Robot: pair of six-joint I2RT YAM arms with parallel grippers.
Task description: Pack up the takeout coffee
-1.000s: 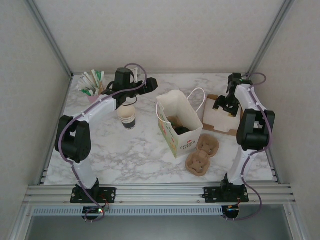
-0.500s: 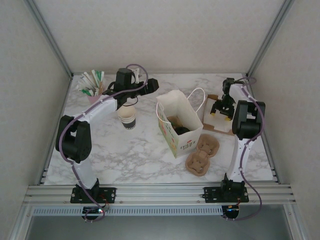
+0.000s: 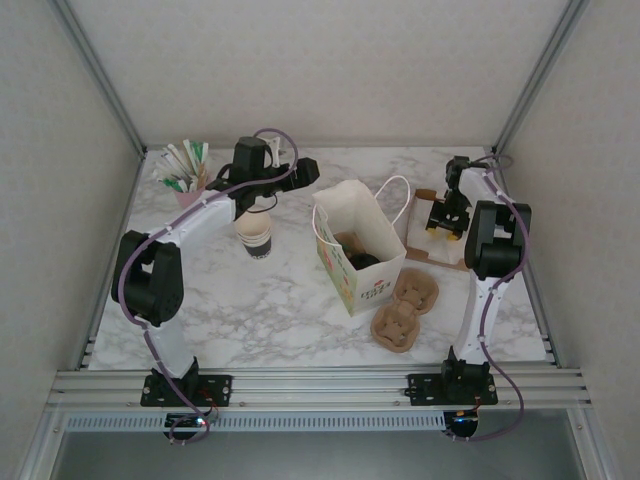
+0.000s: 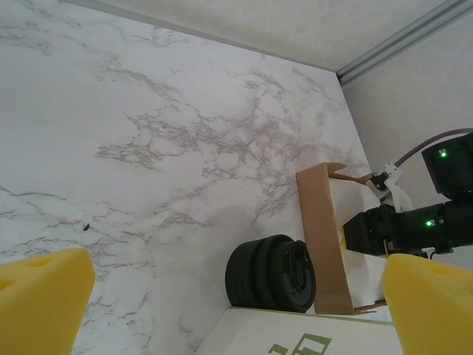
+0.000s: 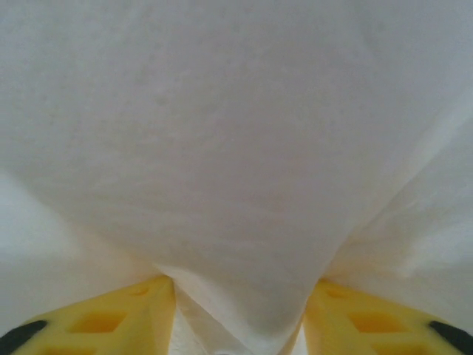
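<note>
- Takeout coffee [image 3: 356, 259]: a dark round top shows inside the paper bag [image 3: 372, 275], probably its lid, though the bag's walls hide the cup itself. It sits where it was a second ago.
- The bag stands upright with its mouth open and has not moved.
- Right gripper [image 3: 446, 218]: to the right of the bag, down on the cardboard napkin box [image 3: 428, 248]. Its jaws are narrower than a second ago, and the yellow fingers [image 5: 118, 314] pinch a bunched fold of white napkin [image 5: 236, 148].
- Right arm: its elbow has drawn in and back since the earlier frame. The forearm now runs steeply to the wrist, which points down into the box.
- Left gripper [image 3: 262, 200]: left of the bag, spread to its widest and holding nothing, unchanged. It hovers over bare table.
- Left arm: reaches forward and across toward the bag, in the same pose as before.
- A squat black cylinder [image 4: 270, 275] stands beyond the bag, against the box.
</note>
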